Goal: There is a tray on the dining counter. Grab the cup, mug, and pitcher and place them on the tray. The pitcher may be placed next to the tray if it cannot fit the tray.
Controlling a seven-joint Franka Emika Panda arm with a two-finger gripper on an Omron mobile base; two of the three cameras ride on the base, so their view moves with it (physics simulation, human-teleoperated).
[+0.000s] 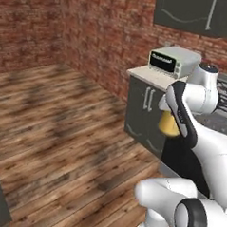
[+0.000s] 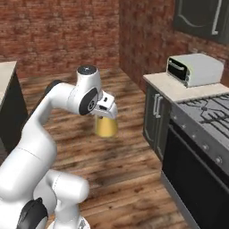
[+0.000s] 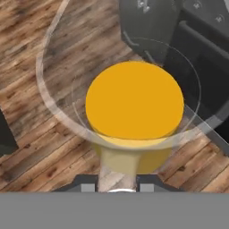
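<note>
Amber-filled pitcher [image 2: 106,126] clamped upright by the handle in the narrowly closed hand [image 2: 106,112], carried high over the wood floor [image 2: 116,152], probably to avoid spilling.

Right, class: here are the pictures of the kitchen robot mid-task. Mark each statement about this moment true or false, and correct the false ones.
1. The clear glass pitcher of amber-orange liquid hangs above the wooden floor, held in the gripper. True.
2. The pitcher stands on a blue tray. False: it is in the air, over floorboards.
3. A white toaster oven sits on the beige-topped dark cabinet beside the stove. True.
4. The wall behind the cabinet is tiled white. False: it is red brick.
5. The pitcher is empty. False: it holds orange liquid.
</note>
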